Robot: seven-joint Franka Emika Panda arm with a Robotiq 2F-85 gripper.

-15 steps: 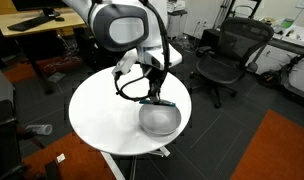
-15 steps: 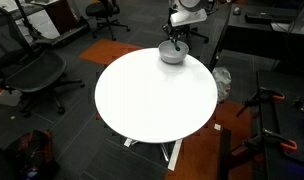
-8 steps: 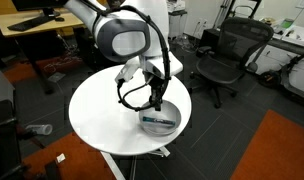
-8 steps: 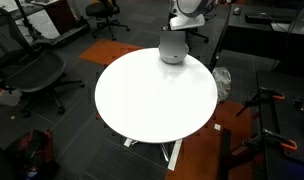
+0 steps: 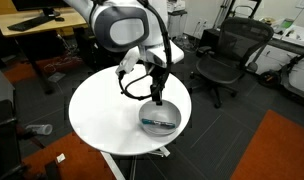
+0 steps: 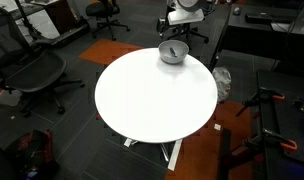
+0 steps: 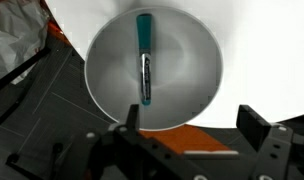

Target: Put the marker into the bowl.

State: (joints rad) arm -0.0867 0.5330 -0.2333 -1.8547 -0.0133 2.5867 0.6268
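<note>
The teal-blue marker [image 7: 144, 62] lies inside the light grey bowl [image 7: 197, 55], lengthwise across its bottom; in an exterior view it shows as a thin stick, the marker [image 5: 162, 123], in the bowl [image 5: 160, 121]. My gripper [image 7: 190, 122] hangs above the bowl's near rim, open, with nothing between its fingers. In the exterior views the gripper [image 5: 155, 96] is just above the bowl, and the bowl [image 6: 172, 54] sits near the edge of the round white table [image 6: 152, 100].
The bowl stands close to the table's edge, with orange carpet [image 7: 207, 138] below it. Office chairs [image 5: 227, 55] and desks ring the table. A black chair [image 6: 37, 70] stands beside the table's other side.
The gripper went from shut on the marker to open. The marker now lies in the bowl, and the gripper has lifted slightly.
</note>
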